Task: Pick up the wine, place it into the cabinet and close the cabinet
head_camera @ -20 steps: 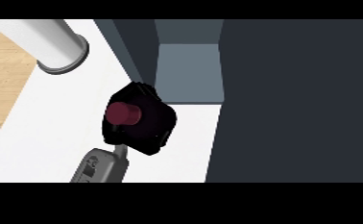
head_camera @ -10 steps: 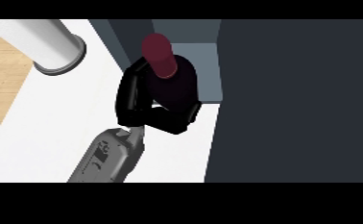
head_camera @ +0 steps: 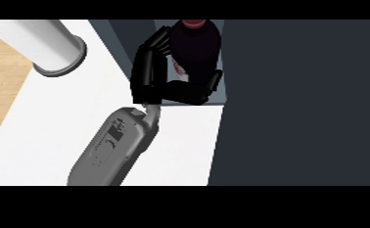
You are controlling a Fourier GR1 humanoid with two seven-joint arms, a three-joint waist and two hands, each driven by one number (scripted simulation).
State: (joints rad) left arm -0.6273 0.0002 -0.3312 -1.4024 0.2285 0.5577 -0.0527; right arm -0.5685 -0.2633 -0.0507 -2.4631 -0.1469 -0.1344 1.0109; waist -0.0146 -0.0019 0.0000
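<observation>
Fingers of the hand (head_camera: 177, 91) curl round the wine (head_camera: 194, 46).

Wine bottle (head_camera: 195, 46) neck cut off at the top band, its lower body hidden behind the curled fingers (head_camera: 148, 65) of the left hand (head_camera: 173, 91), grey forearm (head_camera: 115, 148) cut off at the lower edge, white cylinder (head_camera: 47, 43) cropped at the top, cabinet (head_camera: 289, 100) interior too dark to tell.
</observation>
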